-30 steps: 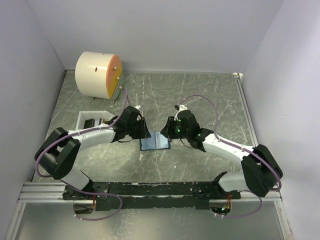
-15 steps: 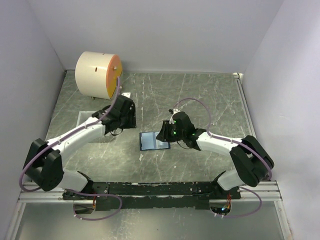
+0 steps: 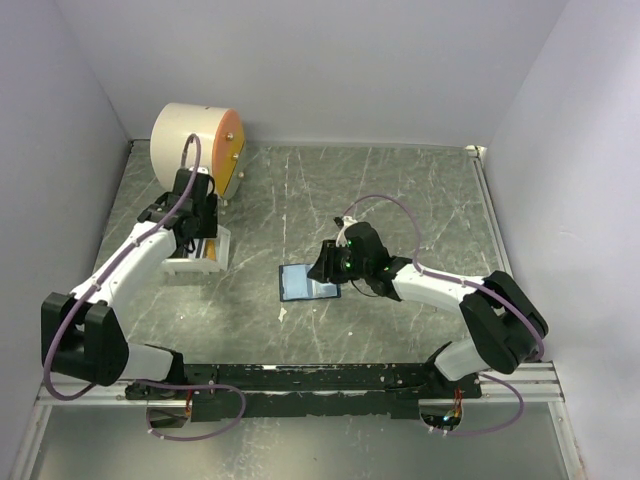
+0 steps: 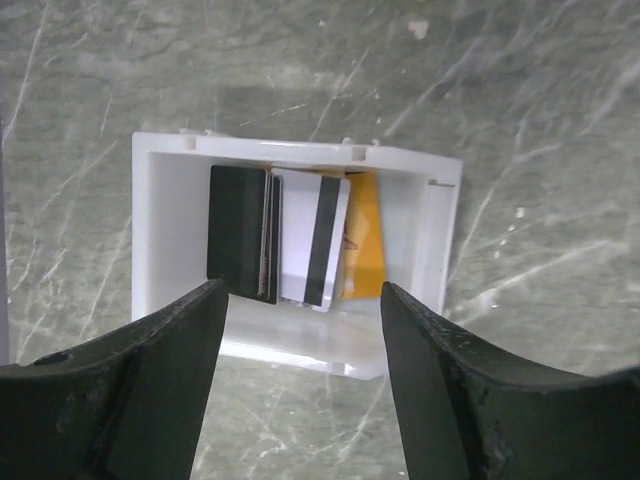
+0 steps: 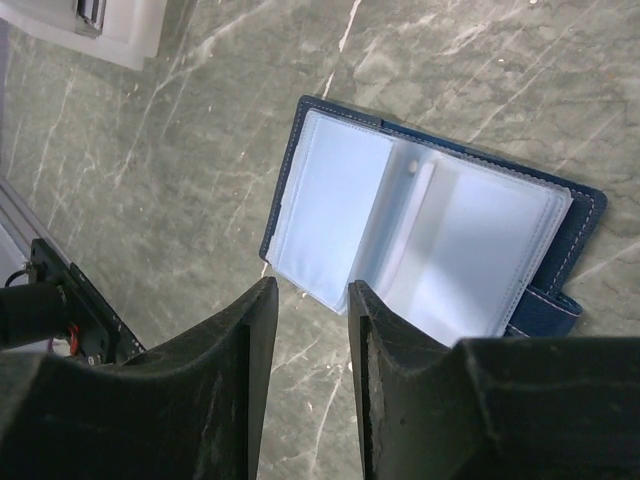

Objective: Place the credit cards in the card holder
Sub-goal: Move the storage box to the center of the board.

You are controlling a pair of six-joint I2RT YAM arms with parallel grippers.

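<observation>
The card holder (image 3: pixel 303 282) lies open on the table, its light blue pockets (image 5: pixel 420 225) facing up and empty. The credit cards stand in the white tray (image 4: pixel 160 230): a dark card (image 4: pixel 238 245), a white card with a black stripe (image 4: pixel 312 240) and an orange-yellow card (image 4: pixel 364 235). My left gripper (image 4: pixel 300 295) is open and empty, hovering above the tray; in the top view the left gripper (image 3: pixel 198 230) hides the cards. My right gripper (image 5: pixel 308 295) is at the holder's edge, jaws a narrow gap apart with nothing between; it also shows in the top view (image 3: pixel 322 268).
A big cream cylinder with an orange face (image 3: pixel 195 148) stands at the back left, just behind the tray (image 3: pixel 190 264). Walls close the table on the left, back and right. A metal rail (image 3: pixel 300 378) runs along the near edge.
My left arm has swung away from the card holder, left and back, to above the white tray. My right gripper has stayed at the holder's right side.
</observation>
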